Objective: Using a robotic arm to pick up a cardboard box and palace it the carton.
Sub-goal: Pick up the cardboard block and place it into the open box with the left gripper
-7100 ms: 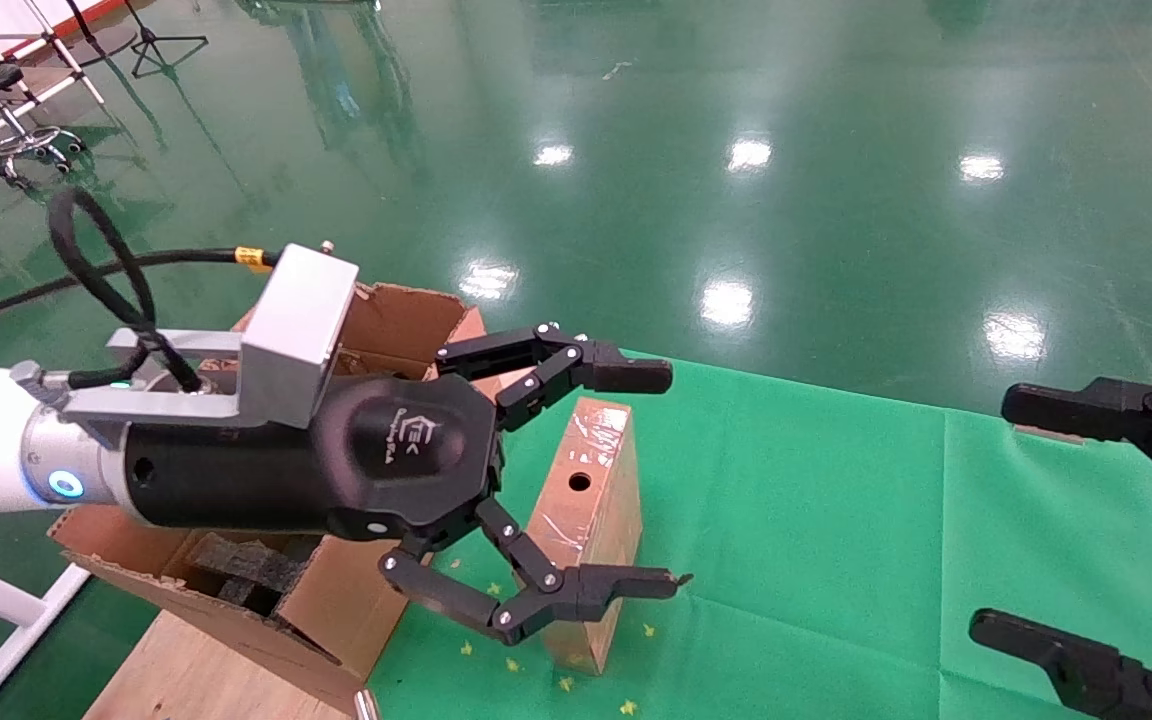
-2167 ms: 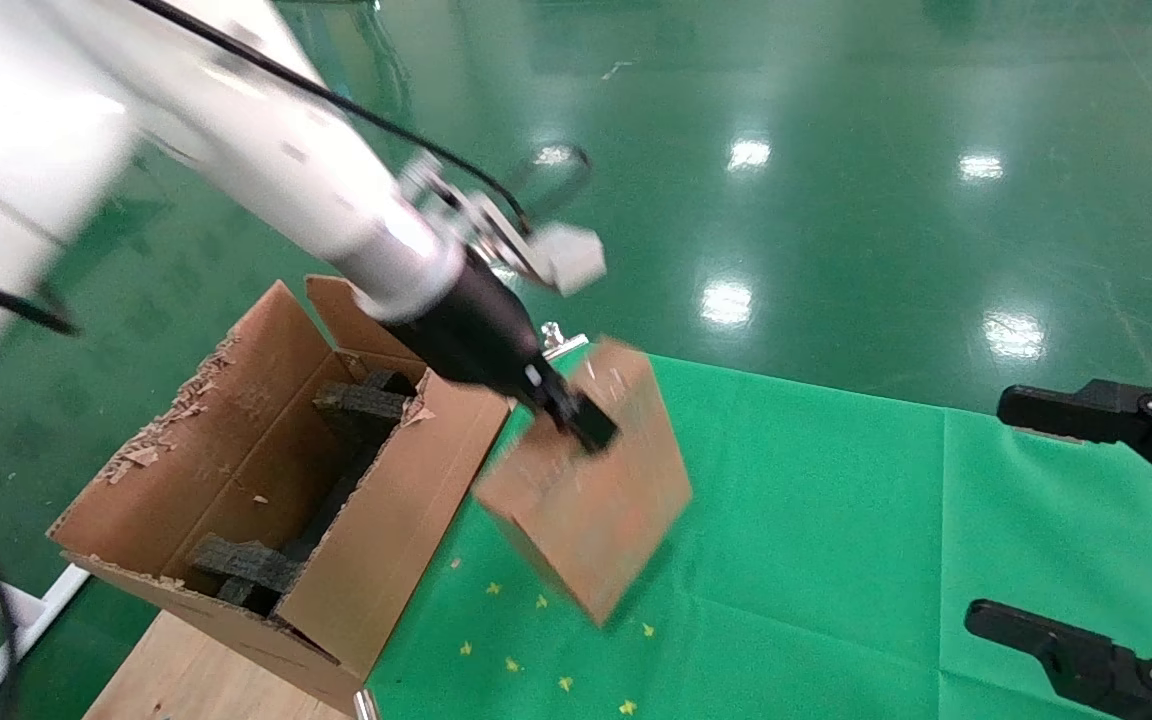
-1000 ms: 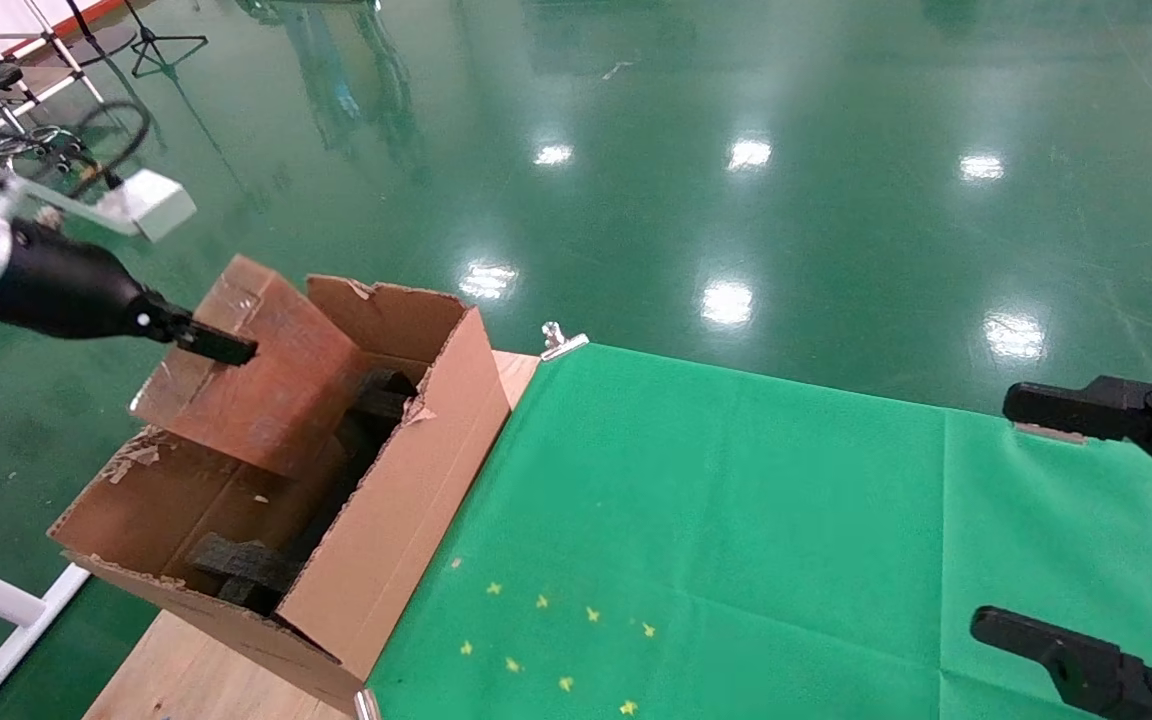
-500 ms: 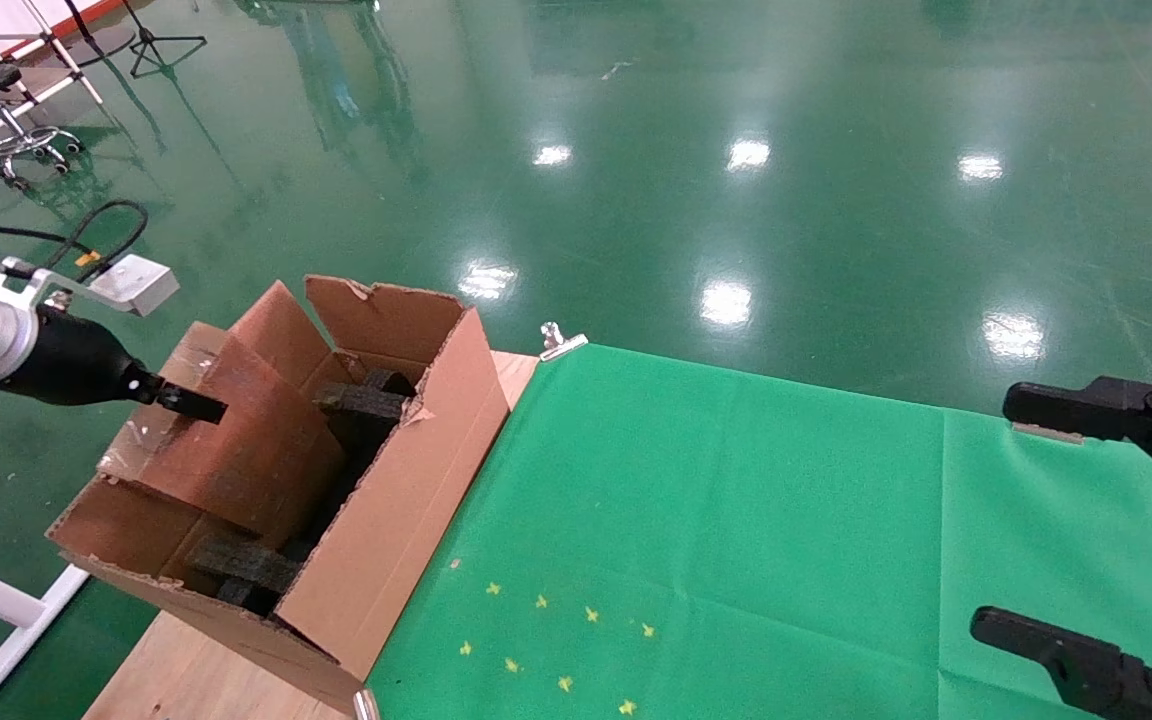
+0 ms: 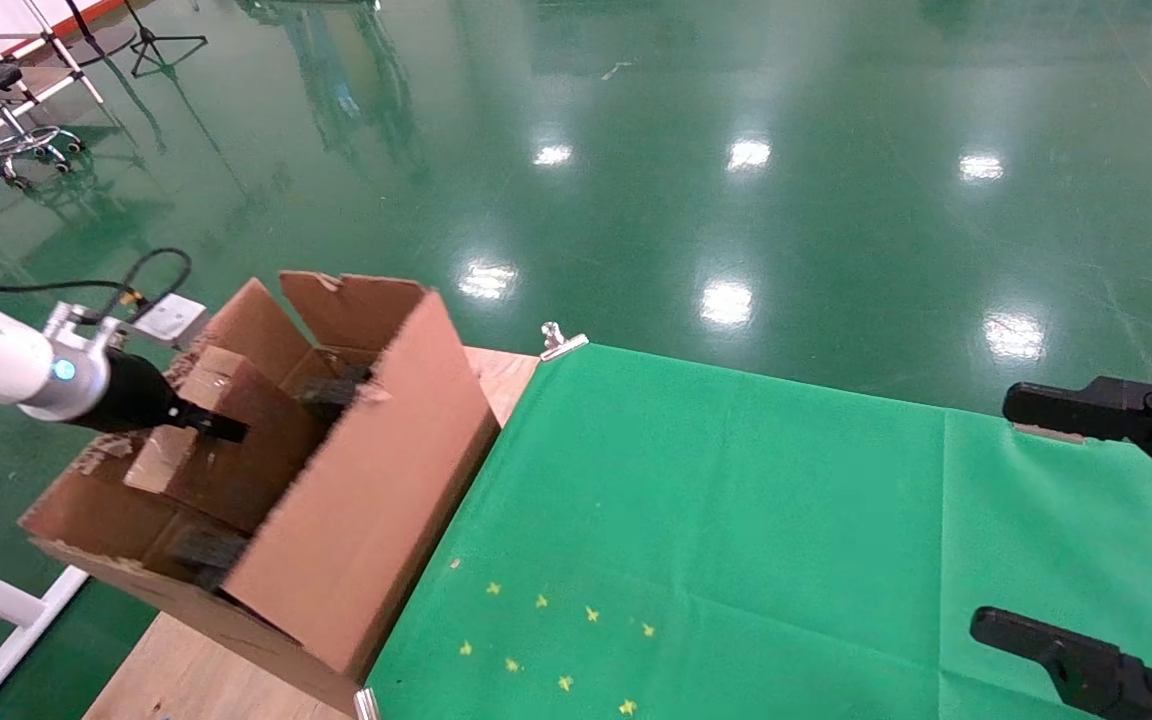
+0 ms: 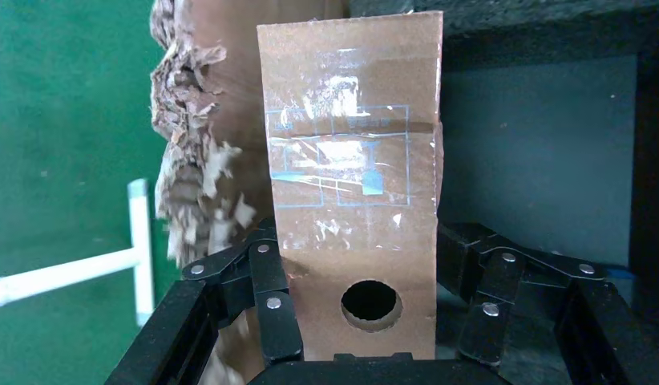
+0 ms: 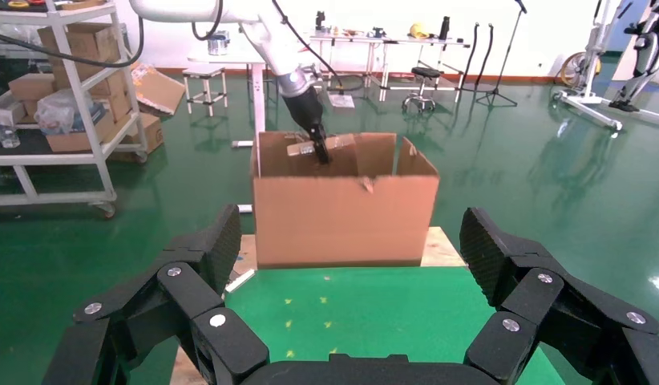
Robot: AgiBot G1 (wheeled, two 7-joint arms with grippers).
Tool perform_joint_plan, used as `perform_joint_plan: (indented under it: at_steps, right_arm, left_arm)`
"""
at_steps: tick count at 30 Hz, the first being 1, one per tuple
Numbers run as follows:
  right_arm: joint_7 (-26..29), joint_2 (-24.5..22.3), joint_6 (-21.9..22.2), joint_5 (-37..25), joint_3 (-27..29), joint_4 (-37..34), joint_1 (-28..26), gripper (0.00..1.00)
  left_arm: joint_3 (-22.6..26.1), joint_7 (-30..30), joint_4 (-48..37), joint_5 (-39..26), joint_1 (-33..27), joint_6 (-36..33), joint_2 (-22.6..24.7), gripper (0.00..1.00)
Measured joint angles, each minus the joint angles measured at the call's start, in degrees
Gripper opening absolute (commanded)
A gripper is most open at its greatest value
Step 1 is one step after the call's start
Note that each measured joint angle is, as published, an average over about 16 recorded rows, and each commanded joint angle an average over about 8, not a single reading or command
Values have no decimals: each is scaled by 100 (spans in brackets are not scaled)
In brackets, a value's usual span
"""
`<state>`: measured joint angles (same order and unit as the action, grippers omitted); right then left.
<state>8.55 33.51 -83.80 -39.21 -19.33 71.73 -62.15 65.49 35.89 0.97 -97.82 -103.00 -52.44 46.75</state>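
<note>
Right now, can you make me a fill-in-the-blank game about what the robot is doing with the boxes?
1. The left gripper is shut on the small ____ box.
2. The face of that box nearest the left wrist camera has a round ____ in it.
3. The box is going down into the big ____.
4. The right gripper waits over the ____ cloth.

Missing words: cardboard; hole; carton; green

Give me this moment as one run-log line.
phase: placing | left gripper: shut on cardboard box, lowered inside carton | right gripper: open, parked over green cloth | release: not yet
</note>
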Motion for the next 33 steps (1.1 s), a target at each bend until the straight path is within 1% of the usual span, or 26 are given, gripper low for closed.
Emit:
perform_joint_plan:
  at_steps: [7,8,15,16,33]
  right_arm:
    - [0,0,0,0,0,0,0,100]
    - [0,0,0,0,0,0,0,100]
    - [0,0,1,1,0,-1,1,100]
    - [0,0,1,1,0,-1,1,100]
    - [0,0,1,1,0,-2,1,100]
  left_arm:
    - [-81,96,-103,117,305,79,155,0]
    - [-91,110,-116,131,342,90,171,5]
    - [-136,179,-174,191,514,156,238,93]
    - [-139,185,-179,195,527,165,243,100]
    - [-129,187,-167,185,507,130,244,100]
